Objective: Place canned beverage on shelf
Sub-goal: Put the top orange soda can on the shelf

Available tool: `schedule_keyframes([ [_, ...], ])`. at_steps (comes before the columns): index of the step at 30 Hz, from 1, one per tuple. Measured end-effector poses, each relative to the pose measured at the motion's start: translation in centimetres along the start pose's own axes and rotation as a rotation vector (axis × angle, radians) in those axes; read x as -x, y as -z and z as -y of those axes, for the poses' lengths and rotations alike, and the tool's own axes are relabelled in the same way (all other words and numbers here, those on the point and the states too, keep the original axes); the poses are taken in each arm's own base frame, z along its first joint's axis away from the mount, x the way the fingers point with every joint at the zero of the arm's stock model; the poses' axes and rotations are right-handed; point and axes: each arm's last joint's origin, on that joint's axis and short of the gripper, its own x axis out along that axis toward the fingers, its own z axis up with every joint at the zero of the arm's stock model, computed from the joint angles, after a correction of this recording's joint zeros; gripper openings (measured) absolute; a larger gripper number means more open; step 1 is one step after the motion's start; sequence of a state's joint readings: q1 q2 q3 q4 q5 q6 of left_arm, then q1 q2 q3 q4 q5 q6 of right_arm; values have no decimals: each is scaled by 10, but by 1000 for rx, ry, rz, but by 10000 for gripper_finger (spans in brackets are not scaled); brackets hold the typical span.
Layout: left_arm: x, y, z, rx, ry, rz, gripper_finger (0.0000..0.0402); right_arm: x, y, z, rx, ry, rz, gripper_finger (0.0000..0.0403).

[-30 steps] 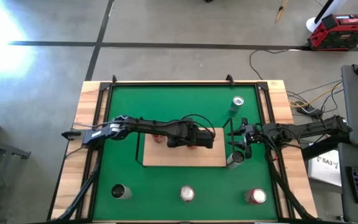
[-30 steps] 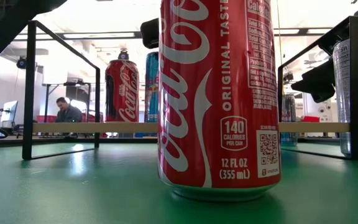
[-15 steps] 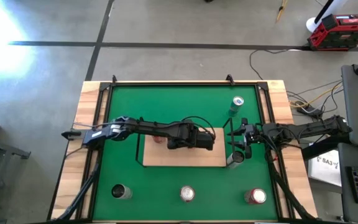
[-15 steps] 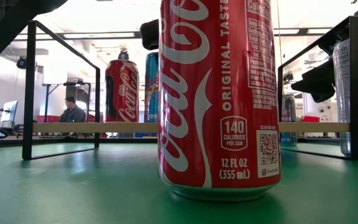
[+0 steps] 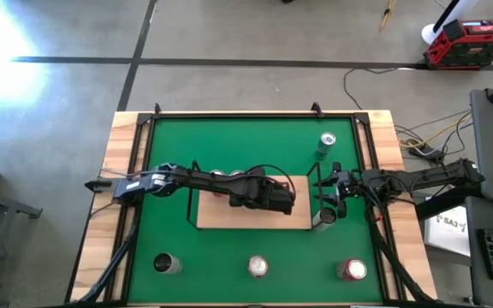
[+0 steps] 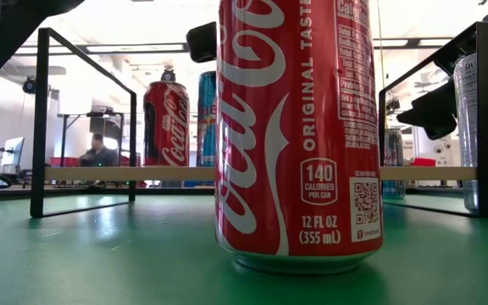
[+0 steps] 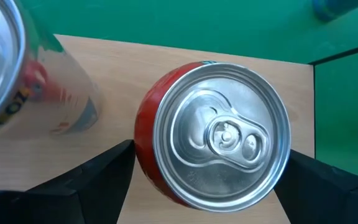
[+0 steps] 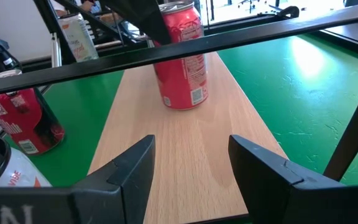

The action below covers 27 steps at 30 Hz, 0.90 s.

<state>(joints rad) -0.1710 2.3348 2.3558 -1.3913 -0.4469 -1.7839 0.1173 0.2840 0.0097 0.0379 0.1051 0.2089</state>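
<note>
The shelf (image 5: 229, 219) is a light-wood board with a black wire frame, lying on the green mat. A red can (image 7: 219, 143) stands upright on the board toward its right end; it also shows in the right wrist view (image 8: 182, 59). My left gripper (image 5: 268, 193) reaches over the shelf from the left and is shut on this can from above (image 7: 210, 153). A white can (image 7: 17, 74) stands on the board beside it. My right gripper (image 8: 191, 174) is open and empty just outside the shelf's right end frame (image 5: 320, 193). My left gripper pinches the red can between its two fingers, which lie against opposite sides of its upper wall (image 7: 140, 169), just under the rim. The fingers point down from above. The can stands upright with its base (image 8: 182, 102) on the shelf board.
A red Coke can (image 6: 166, 123) and a blue can (image 6: 207, 119) stand on the shelf. On the mat are a teal can (image 5: 326, 145) at the far right, a silver can (image 5: 323, 218) by the shelf's right end, and three cans (image 5: 258, 267) along the near edge.
My left gripper has shifted a little toward the table's near edge over the shelf. My right arm has kept still.
</note>
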Motion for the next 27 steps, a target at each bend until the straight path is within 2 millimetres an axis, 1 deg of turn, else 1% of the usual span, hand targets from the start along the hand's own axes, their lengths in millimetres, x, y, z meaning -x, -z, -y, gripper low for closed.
schedule_keyframes([
  [4, 0, 0, 0, -8, -1, 1, 348, 0, 0, 0, 0, 0, 0, 196],
  [10, 2, 4, -1, -30, 1, -12, 395, 0, 0, 0, 0, 0, 0, 196],
  [15, 8, 17, -4, -60, 11, -24, 389, 0, 0, 0, 0, 0, 0, 196],
  [18, 10, 21, -4, -75, 20, -12, 388, 0, 0, 0, 0, 0, 0, 196],
  [23, 10, 21, -1, -127, 61, 36, 388, 0, 0, 0, 0, 0, 0, 196],
  [27, 10, 21, 2, -148, 93, 38, 388, 0, 0, 0, 0, 0, 0, 196],
])
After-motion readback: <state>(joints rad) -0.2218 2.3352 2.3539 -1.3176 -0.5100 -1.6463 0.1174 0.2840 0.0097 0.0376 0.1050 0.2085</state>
